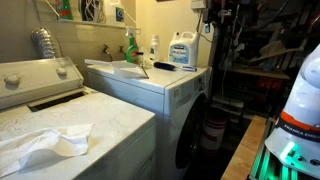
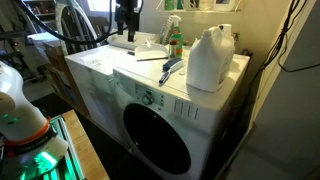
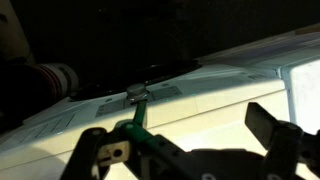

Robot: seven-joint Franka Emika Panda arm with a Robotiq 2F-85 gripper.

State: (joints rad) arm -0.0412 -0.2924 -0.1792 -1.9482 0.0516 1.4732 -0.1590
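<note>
My gripper [image 2: 126, 32] hangs over the front edge of the white front-loading dryer [image 2: 150, 95], above its bare top. In the wrist view the jaws [image 3: 185, 135] are spread wide and hold nothing, over the pale top panel [image 3: 200, 100]. The thin green part is my own finger, and the round grey thing by it is the dryer's control knob. A green spray bottle [image 2: 175, 40] stands toward the back of the dryer's top and shows in an exterior view [image 1: 130, 47].
A large white detergent jug [image 2: 210, 60] [image 1: 182, 50] and a blue-handled brush [image 2: 171, 69] sit on the dryer. A top-loading washer [image 1: 60, 110] beside it carries a crumpled white cloth [image 1: 45, 145]. The robot base [image 2: 20, 115] stands on a wooden stand.
</note>
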